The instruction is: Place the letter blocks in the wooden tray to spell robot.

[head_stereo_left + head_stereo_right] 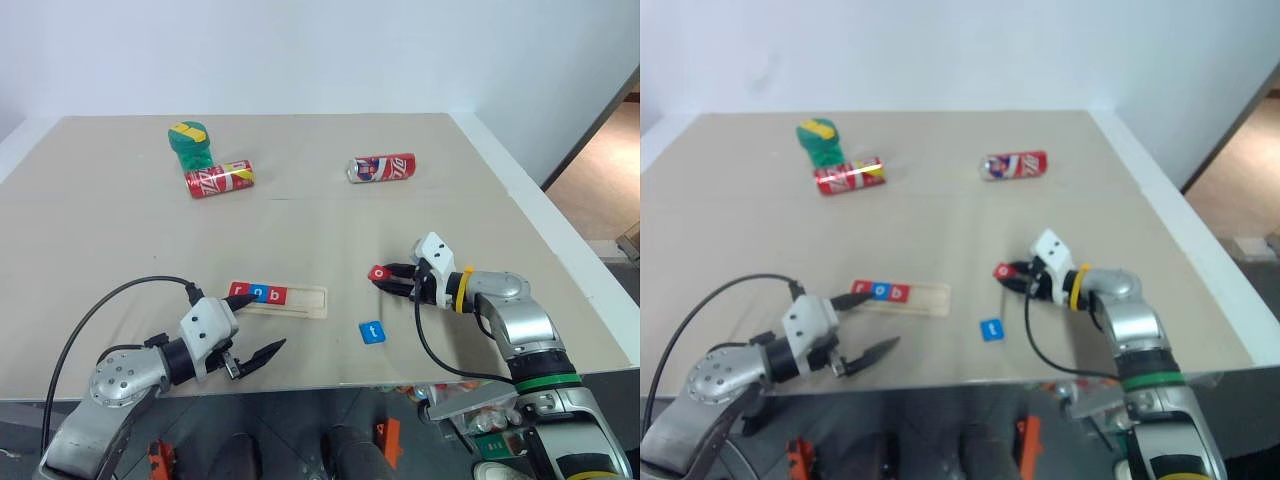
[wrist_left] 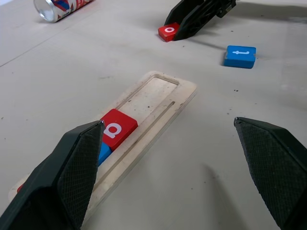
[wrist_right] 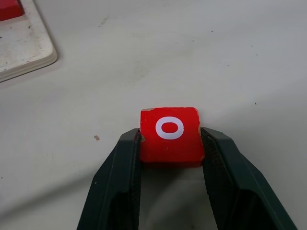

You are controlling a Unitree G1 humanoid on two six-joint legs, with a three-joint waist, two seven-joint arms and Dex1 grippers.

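The wooden tray lies near the table's front, with a red r, a blue o and a red b filling its left part; its right part is bare. To the tray's right, my right gripper is shut on a red o block, one finger pressed against each side, low over the table. A blue t block lies flat between the tray and that gripper, nearer the front edge. My left gripper hangs open at the tray's left end, holding nothing.
Two red soda cans lie on their sides far back, with a green and yellow object beside the left one. The table's front edge runs just in front of the tray. A black cable loops by my left arm.
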